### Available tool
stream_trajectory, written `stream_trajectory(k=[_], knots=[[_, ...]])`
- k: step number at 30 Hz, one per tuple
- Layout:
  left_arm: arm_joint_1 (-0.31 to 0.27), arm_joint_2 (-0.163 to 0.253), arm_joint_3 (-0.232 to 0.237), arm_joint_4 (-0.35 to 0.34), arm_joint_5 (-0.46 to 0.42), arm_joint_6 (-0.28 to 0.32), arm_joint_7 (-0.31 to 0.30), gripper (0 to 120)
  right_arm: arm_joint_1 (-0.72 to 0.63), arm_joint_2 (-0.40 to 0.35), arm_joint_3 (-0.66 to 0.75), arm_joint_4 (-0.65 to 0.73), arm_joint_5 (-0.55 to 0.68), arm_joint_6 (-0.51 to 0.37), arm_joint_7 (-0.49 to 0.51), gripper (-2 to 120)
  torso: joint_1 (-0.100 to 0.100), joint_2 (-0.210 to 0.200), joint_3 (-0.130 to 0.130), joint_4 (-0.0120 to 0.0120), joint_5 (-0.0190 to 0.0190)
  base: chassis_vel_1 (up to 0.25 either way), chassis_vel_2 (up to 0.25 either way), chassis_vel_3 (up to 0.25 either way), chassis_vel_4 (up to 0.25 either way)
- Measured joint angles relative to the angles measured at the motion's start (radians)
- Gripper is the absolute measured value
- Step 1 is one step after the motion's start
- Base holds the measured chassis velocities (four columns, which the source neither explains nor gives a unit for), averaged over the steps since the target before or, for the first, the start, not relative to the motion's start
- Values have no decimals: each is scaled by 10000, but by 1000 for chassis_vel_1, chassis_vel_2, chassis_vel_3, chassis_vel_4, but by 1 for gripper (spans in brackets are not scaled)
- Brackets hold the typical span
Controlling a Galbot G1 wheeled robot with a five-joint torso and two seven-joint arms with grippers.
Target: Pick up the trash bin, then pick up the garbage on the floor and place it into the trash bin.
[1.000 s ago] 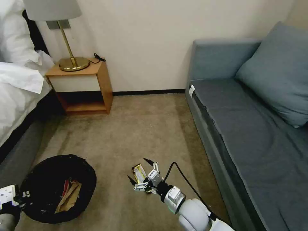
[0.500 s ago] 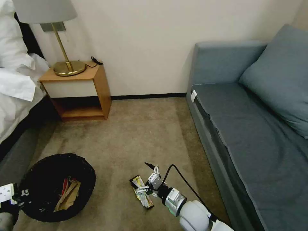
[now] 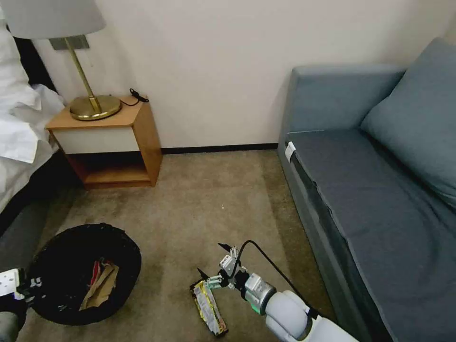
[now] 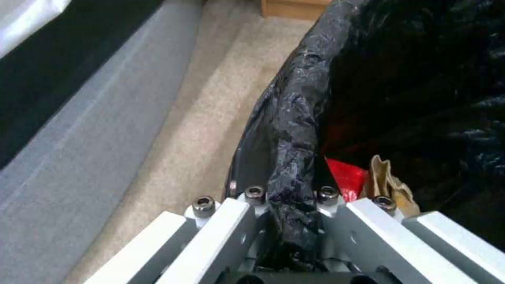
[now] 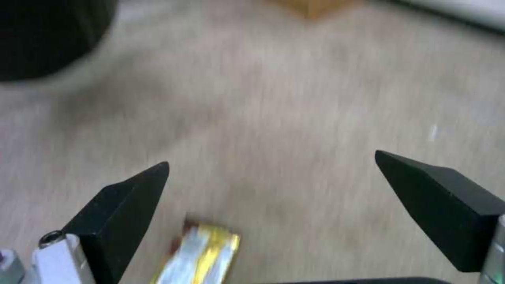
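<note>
Our right gripper (image 3: 214, 260) hung low over the beige-brown short-pile carpet (image 3: 199, 204), its two black pointed fingers (image 5: 126, 197) spread wide with nothing between them. Just below it lay the long dark-and-gold bar wrapper (image 3: 208, 308), flat on the floor; from the right wrist its crinkled gold-and-silver end (image 5: 202, 254) sat between the spread fingers, closer to one than to the other. Our left gripper (image 4: 292, 205), at the lower left edge of the head view, was clamped on the near rim of the round, wide black trash bin (image 3: 57, 247) with its crinkly black bag liner, the plastic pinched between the white jaws. Inside the bin lay a red snack packet (image 4: 345, 175) and a crumpled brown paper bag (image 3: 100, 289). We judged the step in hand to be the pick of the wrapper; the next move called for centring the fingers over it, lowering to the pile and closing on a thin, slippery, flat piece that might slide rather than lift.
</note>
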Motion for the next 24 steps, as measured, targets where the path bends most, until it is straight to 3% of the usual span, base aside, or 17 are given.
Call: stream_trajectory(k=[3,8,17,24], knots=[[-3,32,-5,-2,-9,1,-1,3,669,-143,-657,-76,1285,-1626,275,100,0,0,-1,2,0,0,0,0,0],[-38,42,-6,101,-20,1,7,3,1898,34,-1734,-661,2652,-2719,406,100,0,0,0,1,-1,0,0,0,0],[87,76,-193,20,20,-42,-79,3,3554,749,-3256,-1990,4066,-3597,711,100,0,0,0,5,1,0,0,0,0],[107,2,-143,-103,19,46,-54,3,3614,963,-3629,-2272,4706,-4090,952,100,0,0,-1,1,-1,0,0,0,0]])
